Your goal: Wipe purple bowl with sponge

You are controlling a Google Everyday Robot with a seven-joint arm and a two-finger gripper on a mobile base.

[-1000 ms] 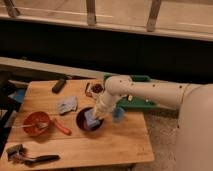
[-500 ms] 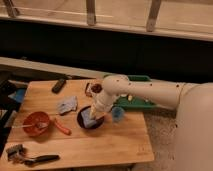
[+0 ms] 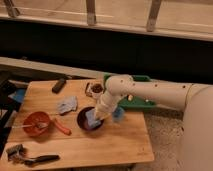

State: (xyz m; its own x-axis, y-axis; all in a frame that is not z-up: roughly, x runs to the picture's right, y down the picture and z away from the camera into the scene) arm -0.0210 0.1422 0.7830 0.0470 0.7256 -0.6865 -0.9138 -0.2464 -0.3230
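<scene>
The purple bowl [image 3: 85, 121] sits near the middle of the wooden table [image 3: 115, 145]. A blue sponge [image 3: 91, 118] is inside the bowl, under my gripper. My gripper [image 3: 98, 114] reaches down from the white arm [image 3: 145, 93] into the bowl's right side and presses on the sponge. The fingertips are visible at the sponge near the bowl's rim.
An orange bowl with a utensil [image 3: 36, 123] and a red-orange piece [image 3: 62, 126] lie left of the purple bowl. A grey cloth [image 3: 67, 105], a dark remote [image 3: 60, 85], a cup [image 3: 95, 89], a green tray [image 3: 134, 101], and a black tool [image 3: 27, 156] are also here.
The arm has barely moved, and the sponge is still in the purple bowl.
</scene>
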